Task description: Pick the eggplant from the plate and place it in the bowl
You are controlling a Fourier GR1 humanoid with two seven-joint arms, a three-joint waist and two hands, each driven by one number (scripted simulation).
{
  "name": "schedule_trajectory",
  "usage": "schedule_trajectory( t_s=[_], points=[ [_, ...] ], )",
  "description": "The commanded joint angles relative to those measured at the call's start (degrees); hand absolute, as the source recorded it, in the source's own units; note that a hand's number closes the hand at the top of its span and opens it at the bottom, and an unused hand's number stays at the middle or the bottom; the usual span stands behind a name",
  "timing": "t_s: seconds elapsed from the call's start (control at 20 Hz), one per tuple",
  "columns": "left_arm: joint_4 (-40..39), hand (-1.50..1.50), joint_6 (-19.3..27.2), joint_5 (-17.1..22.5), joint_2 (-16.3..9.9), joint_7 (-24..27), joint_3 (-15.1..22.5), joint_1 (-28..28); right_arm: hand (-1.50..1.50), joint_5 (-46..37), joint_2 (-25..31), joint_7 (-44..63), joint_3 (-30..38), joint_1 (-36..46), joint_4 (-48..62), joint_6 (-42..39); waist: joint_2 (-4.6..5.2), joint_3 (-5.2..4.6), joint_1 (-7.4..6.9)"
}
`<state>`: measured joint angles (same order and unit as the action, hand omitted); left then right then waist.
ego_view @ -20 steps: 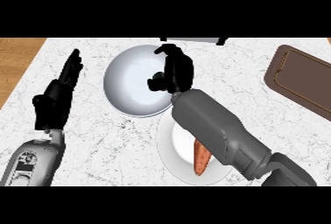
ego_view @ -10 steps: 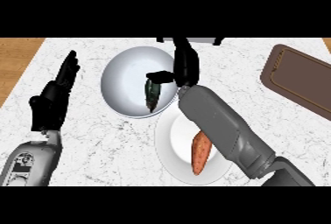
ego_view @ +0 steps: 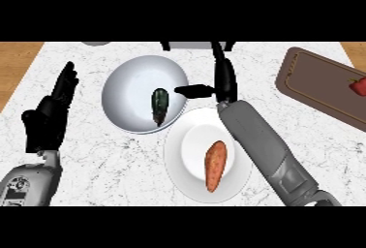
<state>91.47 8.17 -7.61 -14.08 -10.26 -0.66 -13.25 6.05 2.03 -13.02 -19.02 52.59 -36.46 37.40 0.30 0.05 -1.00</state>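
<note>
Marble counter (ego_view: pixel 107 164) spans view; brown board (ego_view: pixel 322 87) far right. My right hand (ego_view: pixel 223 80) now lifted off bowl (ego_view: pixel 129 92), fingers straight and apart, thumb out left, holding nothing. A second ago it covered the bowl; eggplant (ego_view: pixel 160 105) now released inside, so placing looks done. White plate (ego_view: pixel 187 160) keeps only sweet potato (ego_view: pixel 215 165). My left hand (ego_view: pixel 50 116) rests open at left. Eggplant dark, slim, lying lengthwise.

One head view looks steeply down on the table (ego_view: pixel 93 160), the bowl (ego_view: pixel 132 87) left of centre.
</note>
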Motion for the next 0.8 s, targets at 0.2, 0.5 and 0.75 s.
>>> schedule_trajectory(
  t_s=[0.2, 0.5, 0.75],
  points=[
    [2.82, 0.0, 0.25, -1.1, 0.22, -1.39, -0.64, 2.52, -1.5, -0.5, 2.76, -1.51, -3.78, -18.26, -19.67, -7.28, -0.68, -0.05, 1.84],
    [-2.36, 0.0, -2.66, 0.5, -0.73, 0.63, -3.75, -0.71, -1.5, -3.44, 6.51, 1.32, -4.01, -25.3, -31.15, -12.08, -0.41, -0.06, 1.4],
    [-4.44, 0.0, -2.52, -0.44, 1.46, 3.15, -3.46, -0.98, -1.5, -4.56, 7.68, -0.2, -0.64, -29.56, -35.33, -16.67, -0.31, -0.06, 1.19]
  ],
)
